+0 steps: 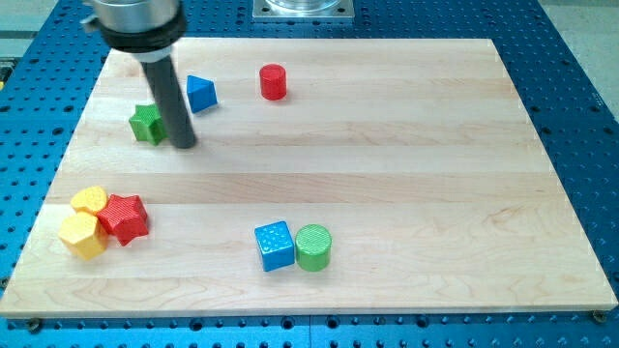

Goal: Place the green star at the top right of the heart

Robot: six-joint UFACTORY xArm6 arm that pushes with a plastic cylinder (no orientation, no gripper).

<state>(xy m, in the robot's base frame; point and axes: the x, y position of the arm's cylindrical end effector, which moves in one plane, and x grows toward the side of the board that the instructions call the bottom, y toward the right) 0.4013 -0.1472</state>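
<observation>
Blue cube [275,246] touches green cylinder [313,247]; my tip [186,145] beside green star [147,124].

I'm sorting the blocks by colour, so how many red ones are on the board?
2. A red cylinder stands near the view's top, right of the blue block. A red star lies at the view's lower left, touching the yellow blocks. None appears hidden.

Rod [166,92] hides right part of green star [146,124]; arm's top cut off at view's top
</observation>
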